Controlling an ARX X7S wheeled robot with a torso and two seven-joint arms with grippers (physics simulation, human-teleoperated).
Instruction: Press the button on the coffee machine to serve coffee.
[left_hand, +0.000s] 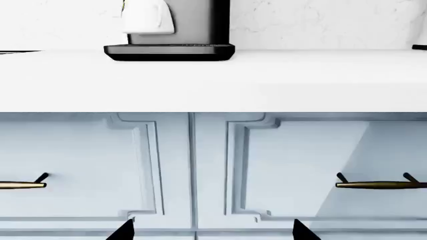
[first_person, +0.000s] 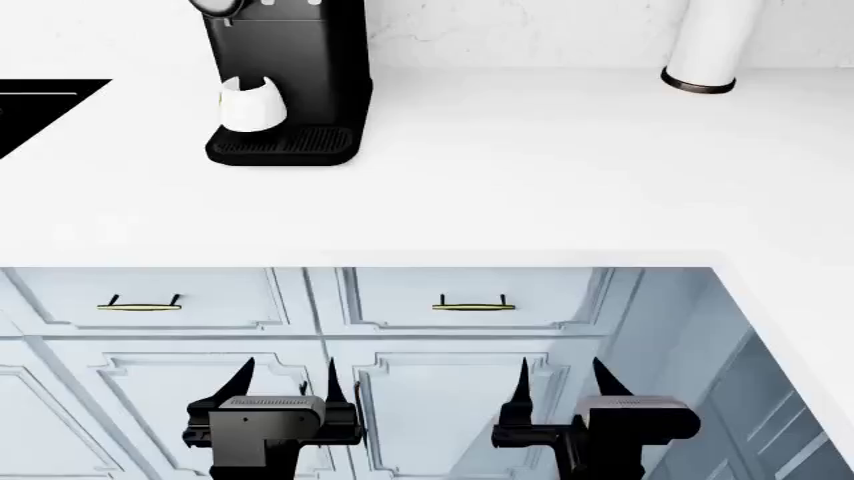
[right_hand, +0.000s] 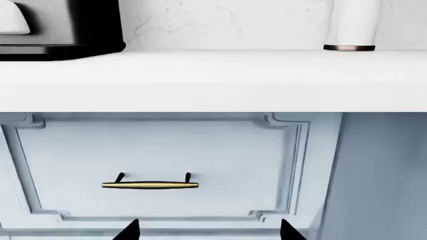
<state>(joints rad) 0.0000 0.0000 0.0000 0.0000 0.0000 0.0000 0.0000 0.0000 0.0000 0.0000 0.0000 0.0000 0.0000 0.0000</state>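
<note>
Coffee machine (first_person: 287, 75) at far left of the desk (first_person: 534, 170), white cup (first_person: 250, 105) on its drip tray, small white buttons along its top edge. Reach not yet begun. Next: raise left gripper (first_person: 287, 385) above desk edge, toward buttons. Both sets of fingers spread, empty, low before drawers; right gripper (first_person: 561, 380) likewise.

Coffee machine (left_hand: 175, 37) with white cup (left_hand: 147, 16) on tabletop (left_hand: 213, 80); drawers (left_hand: 80, 170) with brass handles (left_hand: 377, 184) below; my jaws apart.
</note>
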